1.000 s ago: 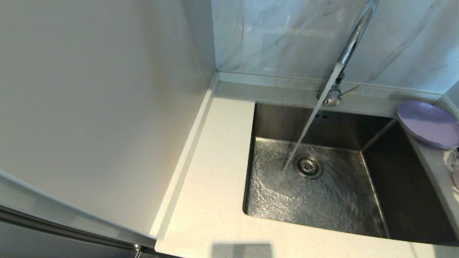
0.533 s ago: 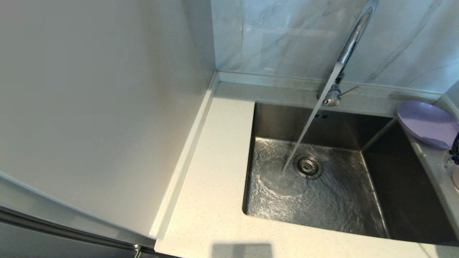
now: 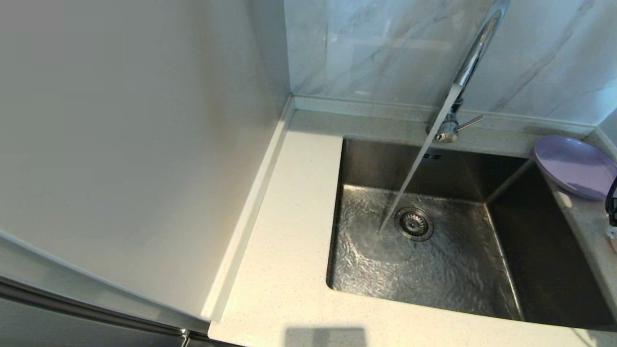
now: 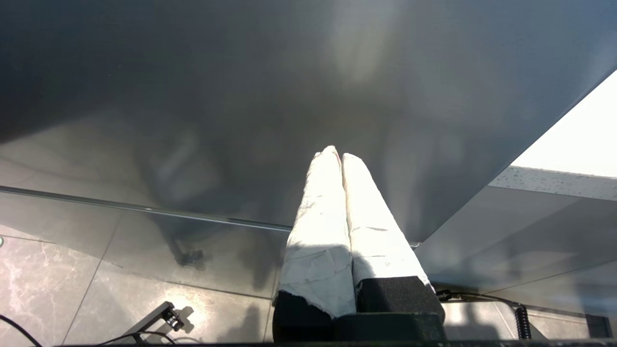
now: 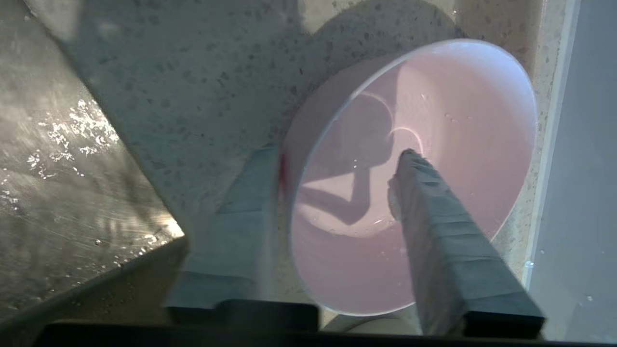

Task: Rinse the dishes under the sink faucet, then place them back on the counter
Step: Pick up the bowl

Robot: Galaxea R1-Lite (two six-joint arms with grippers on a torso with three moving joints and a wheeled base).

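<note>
The pale pink cup (image 5: pixel 458 120) stands upright on the speckled counter (image 5: pixel 193 72) to the right of the sink (image 3: pixel 549 250). My right gripper (image 5: pixel 337 152) is open and straddles the cup's wall, one finger inside and the other outside against the wall. Only a dark piece of the right arm (image 3: pixel 611 200) shows at the head view's right edge. The lavender plate (image 3: pixel 573 166) lies on the counter behind it, overhanging the sink's corner. Water (image 3: pixel 414 168) runs from the chrome faucet (image 3: pixel 475 48) into the basin beside the drain strainer (image 3: pixel 413 223). My left gripper (image 4: pixel 337 154) is shut and parked low.
The faucet's thin lever (image 3: pixel 470 123) sticks out to the right near its base. A wide stretch of counter (image 3: pixel 289 241) lies left of the sink, bounded by a raised lip and a tall pale wall panel (image 3: pixel 120 144). Marbled tiles back the sink.
My right arm has come into the head view at its right edge, over the cup. Water keeps running; the plate has not moved.
</note>
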